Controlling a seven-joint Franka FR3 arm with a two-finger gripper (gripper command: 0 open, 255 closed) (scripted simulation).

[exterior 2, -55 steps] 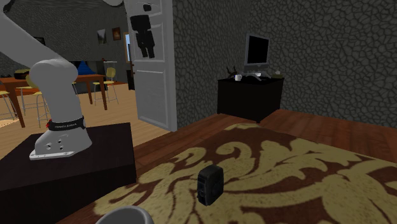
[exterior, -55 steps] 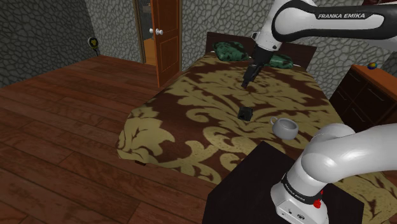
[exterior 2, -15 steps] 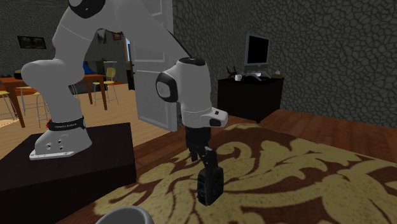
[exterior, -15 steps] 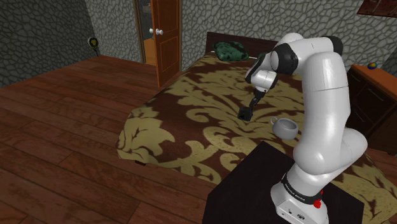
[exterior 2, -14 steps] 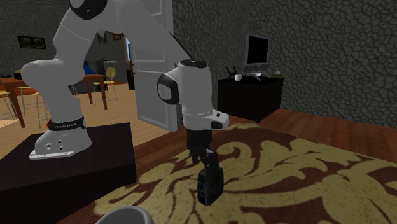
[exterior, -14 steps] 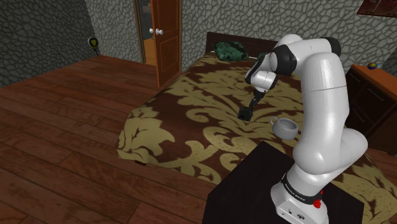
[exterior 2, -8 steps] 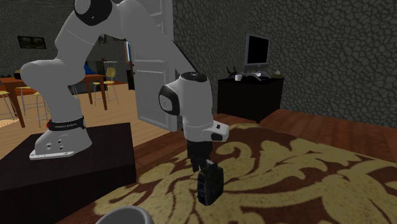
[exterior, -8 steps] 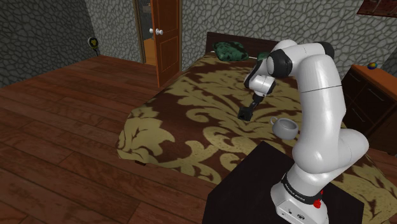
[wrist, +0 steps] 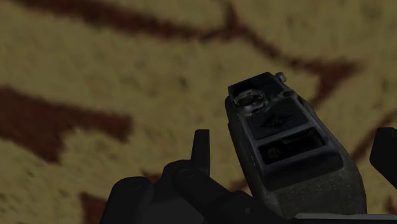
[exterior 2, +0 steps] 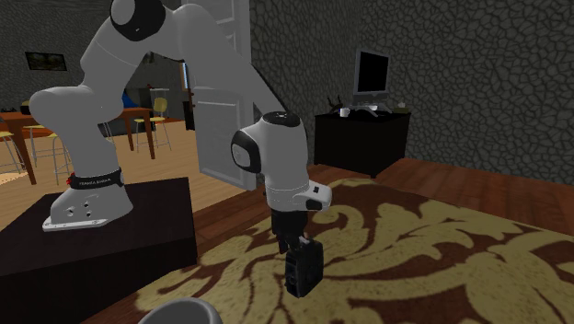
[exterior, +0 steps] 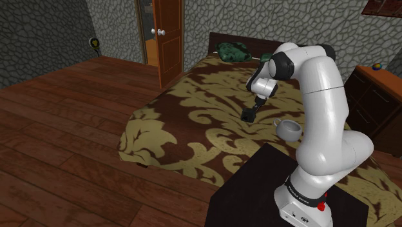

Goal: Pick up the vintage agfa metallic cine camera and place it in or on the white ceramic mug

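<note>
The dark, boxy cine camera [exterior: 248, 117] stands upright on the brown-and-gold bedspread [exterior: 193, 116]. My gripper [exterior: 254, 109] comes down on it from above. In the wrist view the open gripper [wrist: 294, 150] has the camera [wrist: 286, 149] between its two fingers [wrist: 202, 147], which stand apart and do not clasp it. From the second exterior view the gripper [exterior 2: 294, 245] sits over the camera's [exterior 2: 304, 269] top. A pale mug [exterior: 290, 129] rests on the bed, toward the shoulder view's right of the camera; its rim [exterior 2: 179, 309] shows at the second exterior view's lower edge.
The black stand [exterior: 258, 187] touches the bed's near side. A green pillow [exterior: 233, 51] lies at the headboard, and a dresser [exterior: 373, 90] stands at the shoulder view's right. A white door [exterior 2: 225, 101] and a black cabinet [exterior 2: 361, 138] with a screen stand behind.
The arm has bent lower and the gripper has sunk from above the bed until its fingers sit around the camera's top. Camera and mug have not moved.
</note>
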